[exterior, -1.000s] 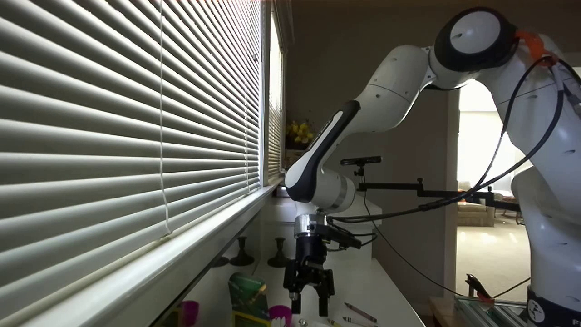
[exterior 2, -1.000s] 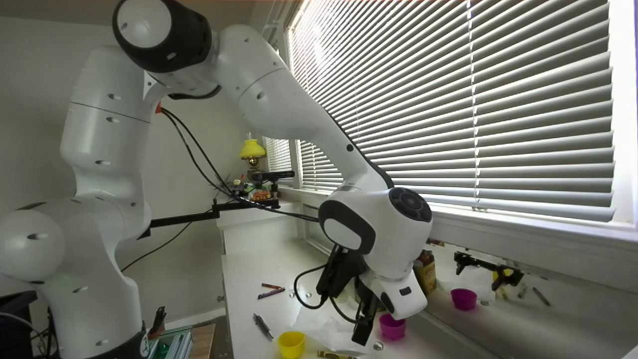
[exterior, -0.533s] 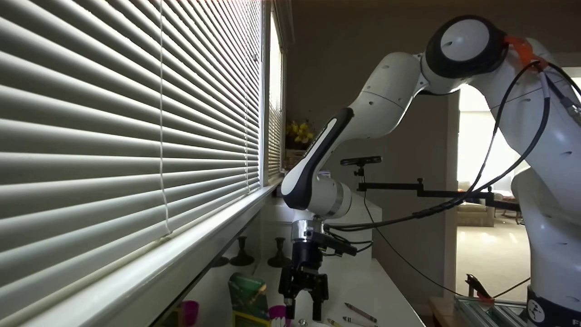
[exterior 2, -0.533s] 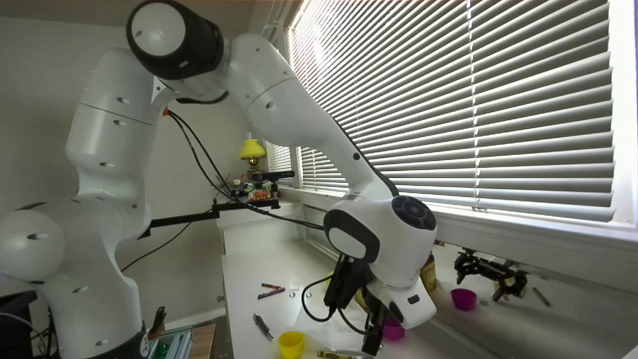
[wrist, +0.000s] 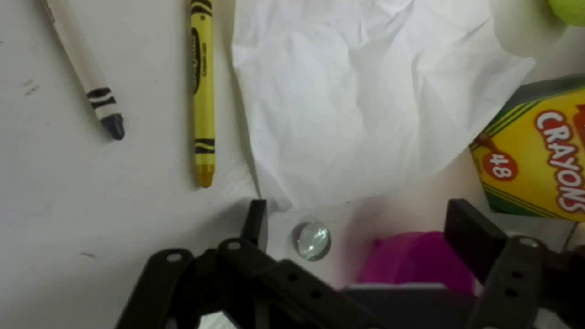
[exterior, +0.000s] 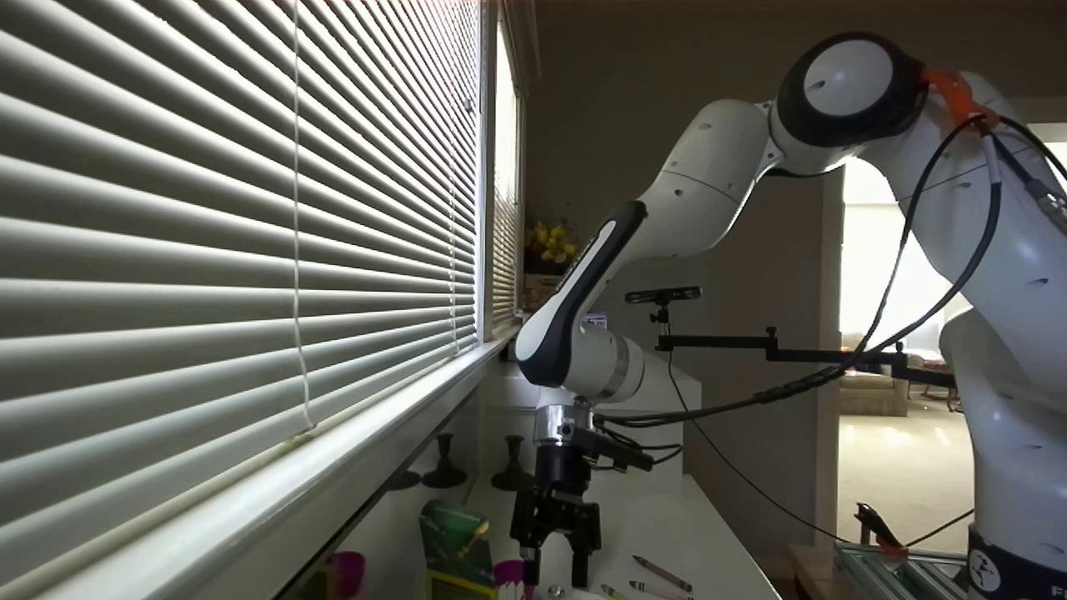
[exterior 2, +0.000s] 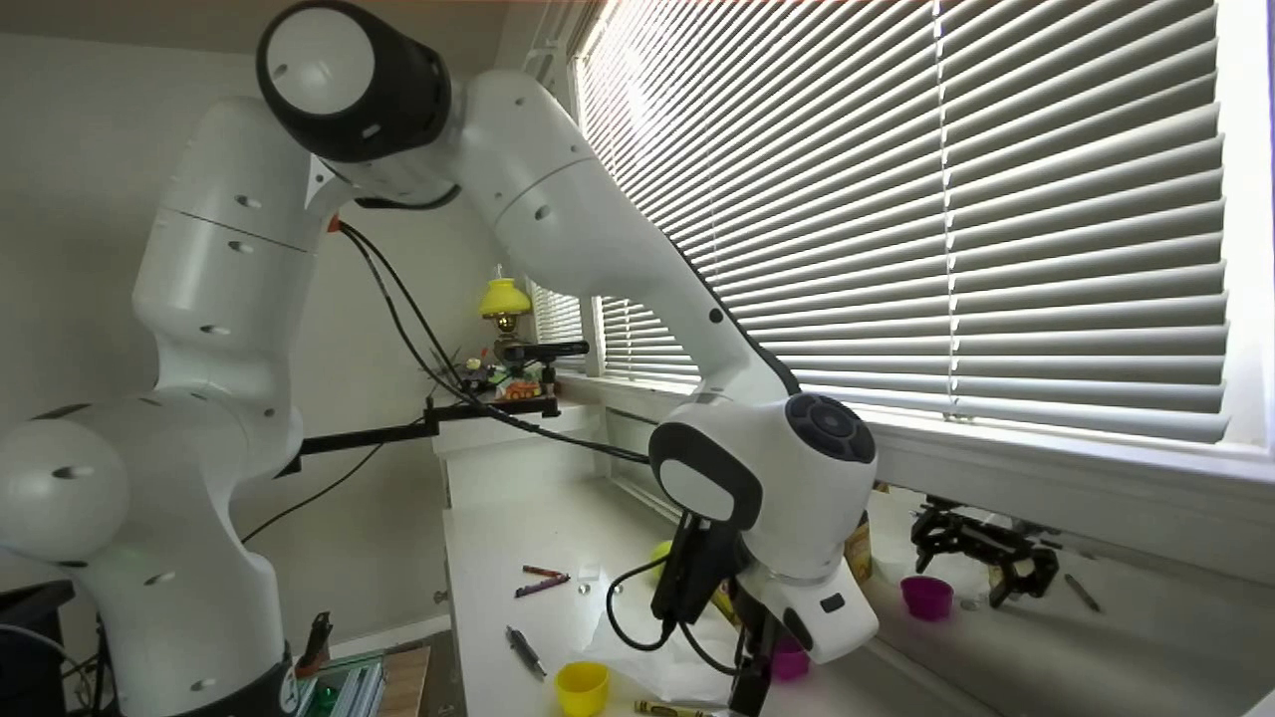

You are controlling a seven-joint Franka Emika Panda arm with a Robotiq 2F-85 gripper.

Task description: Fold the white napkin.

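The white napkin (wrist: 347, 109) lies crumpled and spread on the white table in the wrist view. Its near edge ends just beyond my fingertips, with a small folded corner near the left finger. It also shows in an exterior view (exterior 2: 662, 662), partly hidden behind the arm. My gripper (wrist: 358, 214) is open and empty, pointing down over the near edge of the napkin. It shows low above the table in an exterior view (exterior: 555, 571) and is partly cut off by the bottom edge in an exterior view (exterior 2: 749, 687). I cannot tell whether the fingertips touch the table.
A clear glass bead (wrist: 312, 241) and a magenta cup (wrist: 422, 256) lie between and below the fingers. A crayon box (wrist: 539, 155) stands right of the napkin. A yellow crayon (wrist: 204, 96) and a dark crayon (wrist: 87, 68) lie left. A yellow cup (exterior 2: 582, 689) is nearby.
My gripper has come down toward the table, shifting slightly toward the window side, and has nearly stopped over the last half second. It has stayed open.
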